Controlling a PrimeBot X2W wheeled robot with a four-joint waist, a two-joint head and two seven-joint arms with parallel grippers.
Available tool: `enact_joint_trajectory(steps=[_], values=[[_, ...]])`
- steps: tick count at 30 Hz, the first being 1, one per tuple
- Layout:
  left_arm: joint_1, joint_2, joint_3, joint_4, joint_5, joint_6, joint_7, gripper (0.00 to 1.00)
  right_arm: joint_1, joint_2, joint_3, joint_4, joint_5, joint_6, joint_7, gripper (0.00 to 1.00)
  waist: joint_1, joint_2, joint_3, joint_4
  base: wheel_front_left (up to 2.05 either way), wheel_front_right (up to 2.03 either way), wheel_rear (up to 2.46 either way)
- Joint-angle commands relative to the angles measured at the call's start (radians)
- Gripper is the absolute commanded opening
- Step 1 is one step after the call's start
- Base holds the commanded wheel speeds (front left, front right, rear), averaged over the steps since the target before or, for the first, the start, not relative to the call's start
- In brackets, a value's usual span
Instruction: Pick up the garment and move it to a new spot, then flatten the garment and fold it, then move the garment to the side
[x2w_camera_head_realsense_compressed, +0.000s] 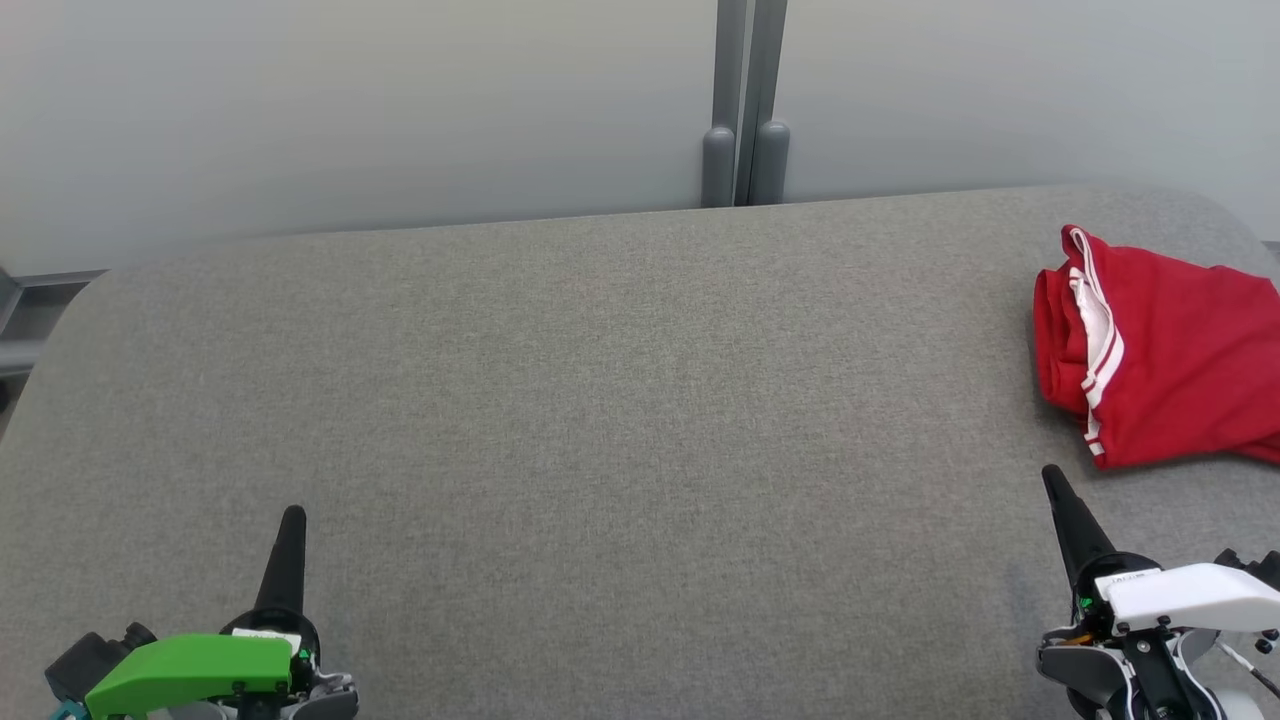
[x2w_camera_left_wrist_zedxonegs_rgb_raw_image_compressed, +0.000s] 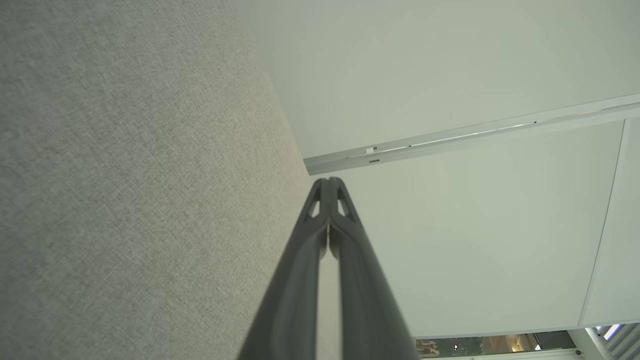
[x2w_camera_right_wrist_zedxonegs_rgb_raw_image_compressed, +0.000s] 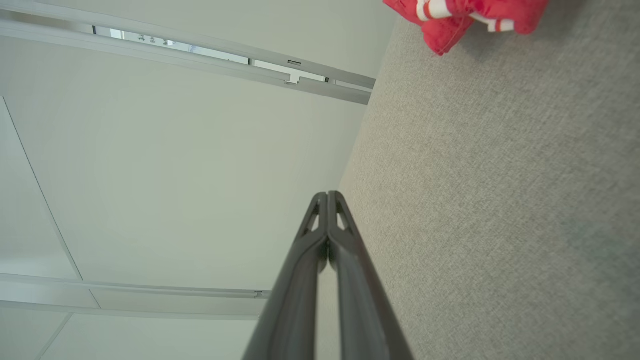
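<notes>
Wide grey fabric-covered counter. Folded red garment with white stripes lies at the counter's far right edge, partly out of frame. Both right fingers and left fingers are clenched, empty, at the counter's near edge. Risk: a shallow pinch drags the garment off that edge.

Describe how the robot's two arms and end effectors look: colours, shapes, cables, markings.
The left end effector has long, dark, tapering fingers with slotted tips, on a black base under a bright green cover. The right end effector matches it but wears a white cover, with a small green light and thin cables beside it.
</notes>
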Motion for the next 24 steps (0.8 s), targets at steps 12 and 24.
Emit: enact_joint_trajectory(steps=[12, 24], values=[[-0.035, -0.014, 0.025, 0.0, -0.081, -0.023, 0.025, 0.0, -0.018, -0.006, -0.019, -0.007, 0.107, 0.0, 0.026, 0.0, 0.0, 0.0, 0.003, 0.0, 0.0, 0.0, 0.0], [-0.044, -0.026, 0.042, 0.004, -0.147, -0.039, 0.045, 0.0, -0.018, -0.005, -0.032, -0.006, 0.195, 0.0, 0.048, 0.0, 0.0, 0.0, 0.007, 0.0, 0.0, 0.0, 0.0]])
